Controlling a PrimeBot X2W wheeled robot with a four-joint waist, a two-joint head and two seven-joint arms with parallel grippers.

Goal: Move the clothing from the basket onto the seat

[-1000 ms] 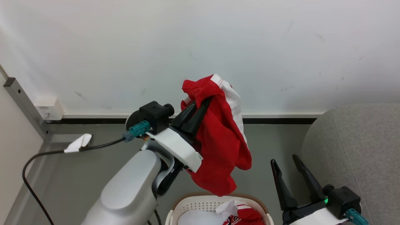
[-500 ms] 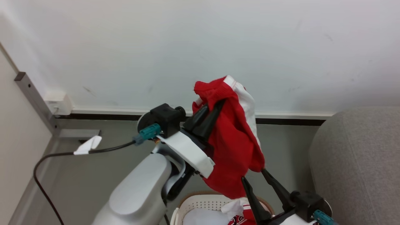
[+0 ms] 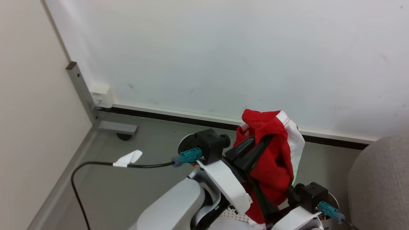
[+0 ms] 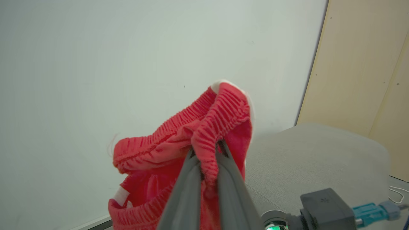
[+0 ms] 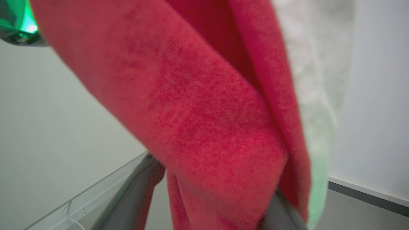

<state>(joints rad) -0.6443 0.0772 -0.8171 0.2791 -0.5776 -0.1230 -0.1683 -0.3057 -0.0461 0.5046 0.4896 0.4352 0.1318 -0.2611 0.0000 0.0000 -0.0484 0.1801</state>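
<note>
Holding one red garment [image 3: 274, 166] by its waistband, our left hand [image 3: 260, 140] is clamped and raised high so it hangs over the basket [image 3: 236, 215]. Our right hand [image 3: 277, 198] is spread, straddling its lower part. We judge this steadies it for the seat [image 3: 380, 185], nearby right.

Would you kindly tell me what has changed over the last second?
The right gripper moved from the lower right to the hanging red garment; its open fingers now straddle the cloth's lower part. The head camera swung too, so the background shift is no real move. Unchanged: the left gripper stays shut on the waistband, holding the garment aloft.
</note>
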